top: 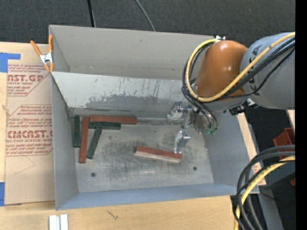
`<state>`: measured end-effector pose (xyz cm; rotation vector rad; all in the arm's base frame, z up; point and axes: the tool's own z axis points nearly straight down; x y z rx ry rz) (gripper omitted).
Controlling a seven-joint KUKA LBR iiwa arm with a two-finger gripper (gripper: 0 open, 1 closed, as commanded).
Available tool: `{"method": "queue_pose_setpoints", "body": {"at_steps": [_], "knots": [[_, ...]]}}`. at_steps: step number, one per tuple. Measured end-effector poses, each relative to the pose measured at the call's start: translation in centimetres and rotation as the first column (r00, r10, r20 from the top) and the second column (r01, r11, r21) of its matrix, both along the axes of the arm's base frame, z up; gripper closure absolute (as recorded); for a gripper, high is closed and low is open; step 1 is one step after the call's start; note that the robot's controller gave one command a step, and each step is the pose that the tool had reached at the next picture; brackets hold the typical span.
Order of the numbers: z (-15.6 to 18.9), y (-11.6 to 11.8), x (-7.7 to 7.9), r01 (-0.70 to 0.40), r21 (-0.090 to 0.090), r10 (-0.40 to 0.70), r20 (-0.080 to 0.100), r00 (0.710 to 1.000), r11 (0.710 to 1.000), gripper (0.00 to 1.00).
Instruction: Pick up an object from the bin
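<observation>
My gripper hangs low over the right half of the bin floor, under the orange wrist cover. Its lower end is just above the right end of a reddish-brown flat bar. The bar lies flat, running left to right with a slight tilt, near the middle of the floor. Whether the gripper touches the bar I cannot tell.
At the bin's left lie several more sticks in a loose cluster: a reddish-brown one along the back, another upright along the left, and dark green ones among them. The arm and its cables cover the bin's right side.
</observation>
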<state>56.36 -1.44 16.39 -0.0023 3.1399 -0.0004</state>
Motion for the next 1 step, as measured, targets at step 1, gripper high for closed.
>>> {"method": "queue_pose_setpoints", "body": {"at_steps": [1], "knots": [[0.00, 0.00, 0.00, 0.000, 0.000, 0.000, 0.000, 1.000, 1.000, 0.00]]}}
